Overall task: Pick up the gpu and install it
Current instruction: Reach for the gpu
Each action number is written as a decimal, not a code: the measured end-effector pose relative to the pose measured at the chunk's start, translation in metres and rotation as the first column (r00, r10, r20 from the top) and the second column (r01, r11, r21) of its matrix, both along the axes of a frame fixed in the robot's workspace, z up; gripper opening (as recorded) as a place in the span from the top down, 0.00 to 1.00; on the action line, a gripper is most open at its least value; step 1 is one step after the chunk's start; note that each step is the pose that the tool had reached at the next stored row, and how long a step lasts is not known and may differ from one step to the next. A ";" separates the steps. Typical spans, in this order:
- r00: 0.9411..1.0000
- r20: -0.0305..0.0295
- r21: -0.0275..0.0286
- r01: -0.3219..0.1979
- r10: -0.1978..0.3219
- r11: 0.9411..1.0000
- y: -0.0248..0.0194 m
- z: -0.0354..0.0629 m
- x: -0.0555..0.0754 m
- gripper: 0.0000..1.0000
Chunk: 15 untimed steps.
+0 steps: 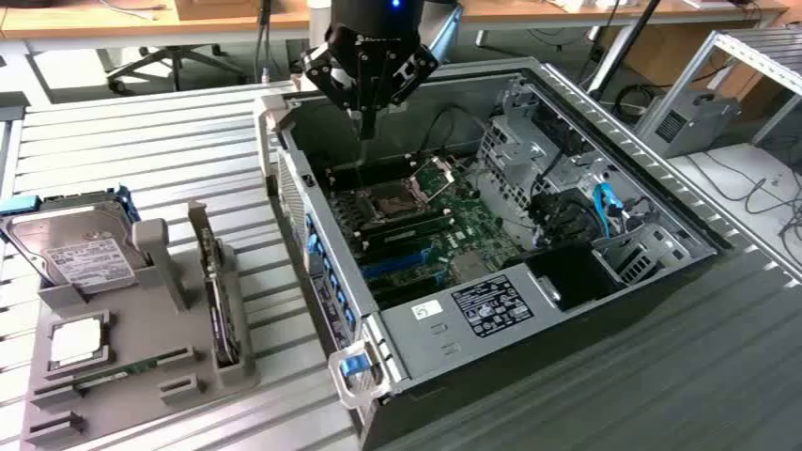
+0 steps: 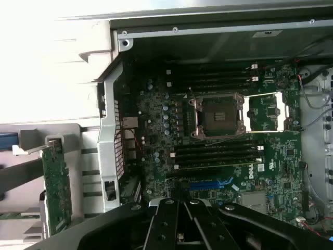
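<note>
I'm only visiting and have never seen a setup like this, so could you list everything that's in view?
computer case: one, black and silver, lying open in the middle of the table.
motherboard: one, green, inside the case.
grey holder: one, on the table at the exterior view's left of the case.
gpu: one, green board, standing on edge in the holder.
hard drive: one, silver with a white label, propped in the holder.
table: one, pale metal slats.
gripper: one, black, above the open case, apart from the gpu.
</note>
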<state>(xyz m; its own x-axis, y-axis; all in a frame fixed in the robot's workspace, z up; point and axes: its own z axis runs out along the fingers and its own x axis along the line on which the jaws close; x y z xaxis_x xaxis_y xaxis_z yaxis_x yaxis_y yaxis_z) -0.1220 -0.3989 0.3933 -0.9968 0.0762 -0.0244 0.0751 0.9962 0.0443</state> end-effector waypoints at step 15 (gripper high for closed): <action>1.000 0.000 0.000 0.000 0.000 1.000 0.0000 0.0000 -0.003 0.89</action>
